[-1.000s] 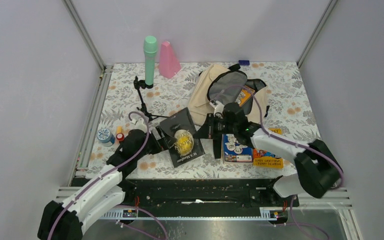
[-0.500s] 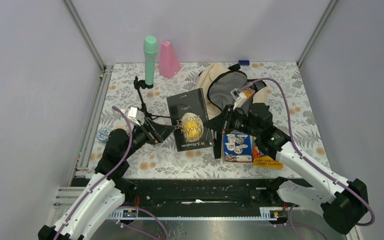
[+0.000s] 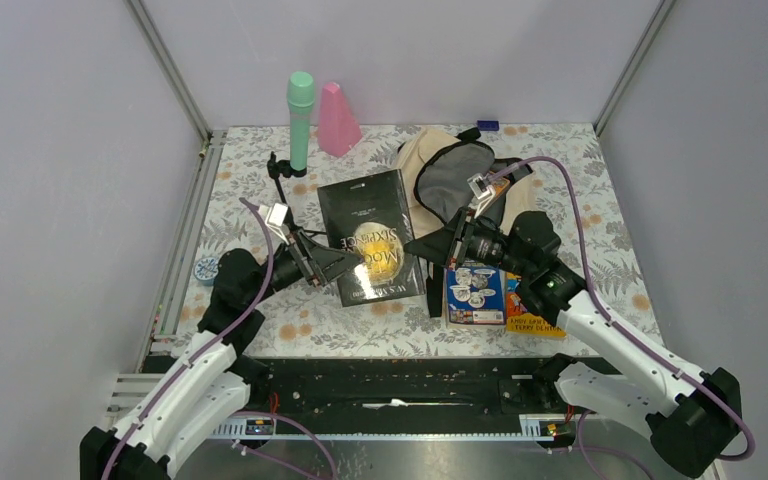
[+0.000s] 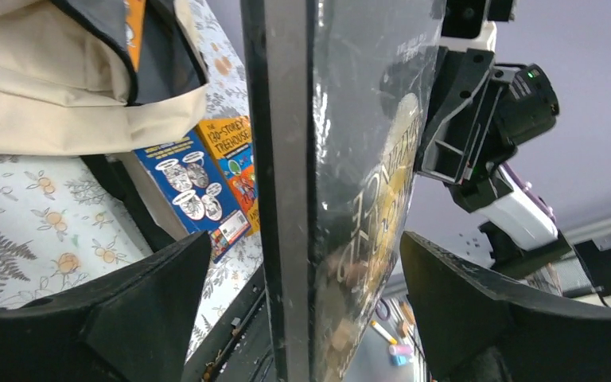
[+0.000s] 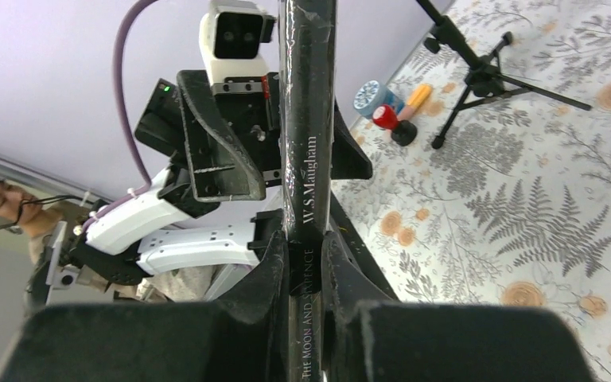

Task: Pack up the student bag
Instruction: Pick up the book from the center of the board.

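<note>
The student bag (image 3: 412, 185) lies at the back of the table, cream with its grey-lined mouth (image 3: 452, 172) open; its cream flap also fills the upper left of the left wrist view (image 4: 48, 87). A black book, The Moon and Sixpence (image 3: 370, 250), hangs above the table in front of the bag. My right gripper (image 3: 428, 245) is shut on its spine (image 5: 305, 239). My left gripper (image 3: 332, 264) stands open astride the opposite edge (image 4: 286, 191), with a gap on either side of the book inside both fingers (image 4: 127, 310).
A blue book (image 3: 474, 295) and an orange one (image 3: 532, 318) lie side by side under the right arm. At the back left stand a green cylinder (image 3: 300, 115), a pink cone (image 3: 337, 118) and a small black tripod (image 3: 282, 190). A blue tape roll (image 3: 206, 270) sits at the left edge.
The black book has risen off the table and moved back toward the bag in the right gripper. The left gripper has followed it up, still open.
</note>
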`<action>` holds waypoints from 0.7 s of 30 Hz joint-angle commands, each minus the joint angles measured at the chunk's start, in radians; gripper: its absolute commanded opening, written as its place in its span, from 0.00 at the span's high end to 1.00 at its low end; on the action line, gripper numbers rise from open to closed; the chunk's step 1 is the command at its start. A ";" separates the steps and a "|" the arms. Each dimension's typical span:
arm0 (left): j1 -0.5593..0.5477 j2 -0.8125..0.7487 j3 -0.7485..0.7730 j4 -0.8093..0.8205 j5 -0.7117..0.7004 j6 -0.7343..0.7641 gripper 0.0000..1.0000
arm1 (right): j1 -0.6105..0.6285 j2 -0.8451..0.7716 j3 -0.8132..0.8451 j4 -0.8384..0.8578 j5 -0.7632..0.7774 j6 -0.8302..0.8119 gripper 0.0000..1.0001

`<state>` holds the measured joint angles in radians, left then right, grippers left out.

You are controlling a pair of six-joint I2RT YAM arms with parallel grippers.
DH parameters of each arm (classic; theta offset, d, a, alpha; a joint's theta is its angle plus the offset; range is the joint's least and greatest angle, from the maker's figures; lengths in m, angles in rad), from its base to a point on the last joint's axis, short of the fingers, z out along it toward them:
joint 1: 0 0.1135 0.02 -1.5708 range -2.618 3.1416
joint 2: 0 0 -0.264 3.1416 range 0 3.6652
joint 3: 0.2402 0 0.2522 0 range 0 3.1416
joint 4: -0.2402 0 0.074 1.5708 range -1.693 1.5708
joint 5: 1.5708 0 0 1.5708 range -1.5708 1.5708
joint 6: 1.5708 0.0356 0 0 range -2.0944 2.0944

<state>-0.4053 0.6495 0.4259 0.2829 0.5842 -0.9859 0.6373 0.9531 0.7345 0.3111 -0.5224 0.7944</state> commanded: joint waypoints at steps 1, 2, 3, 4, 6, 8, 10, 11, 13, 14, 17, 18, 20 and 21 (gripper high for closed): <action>0.005 0.019 0.016 0.255 0.120 -0.083 0.20 | -0.003 -0.005 0.018 0.267 -0.072 0.066 1.00; 0.005 0.020 0.007 0.284 0.122 -0.095 0.32 | -0.002 -0.003 0.014 0.272 -0.074 0.066 1.00; 0.005 0.020 -0.004 0.311 0.123 -0.107 0.41 | -0.002 -0.001 0.011 0.275 -0.073 0.066 1.00; 0.005 0.017 -0.013 0.337 0.124 -0.120 0.49 | -0.002 -0.001 0.006 0.276 -0.072 0.065 1.00; 0.005 0.010 -0.029 0.370 0.126 -0.136 0.68 | -0.003 0.002 0.003 0.267 -0.067 0.059 1.00; 0.005 -0.005 -0.032 0.371 0.127 -0.135 0.85 | -0.002 0.009 0.005 0.255 -0.072 0.052 1.00; 0.005 -0.017 -0.030 0.357 0.125 -0.126 1.00 | -0.001 0.016 0.006 0.253 -0.076 0.048 0.91; 0.005 -0.023 -0.029 0.353 0.126 -0.122 1.00 | -0.002 0.020 0.004 0.266 -0.086 0.049 0.76; 0.005 -0.030 -0.026 0.357 0.129 -0.121 1.00 | -0.001 0.028 0.001 0.295 -0.104 0.056 0.56; 0.005 -0.037 -0.026 0.361 0.129 -0.122 1.00 | -0.002 0.031 0.000 0.308 -0.112 0.060 0.46; 0.005 -0.044 -0.027 0.373 0.128 -0.125 1.00 | -0.002 0.043 0.003 0.324 -0.142 0.055 0.27; 0.005 -0.045 -0.027 0.381 0.128 -0.129 1.00 | -0.002 0.047 0.006 0.321 -0.148 0.052 0.23; 0.005 -0.048 -0.028 0.410 0.132 -0.144 1.00 | -0.001 0.059 0.010 0.313 -0.159 0.044 0.20; 0.005 -0.049 -0.029 0.420 0.132 -0.149 1.00 | -0.001 0.067 0.013 0.306 -0.161 0.040 0.19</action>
<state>-0.4019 0.6292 0.3805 0.5373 0.6987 -1.1233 0.6338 1.0042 0.7147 0.5373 -0.6338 0.8497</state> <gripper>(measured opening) 0.210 0.790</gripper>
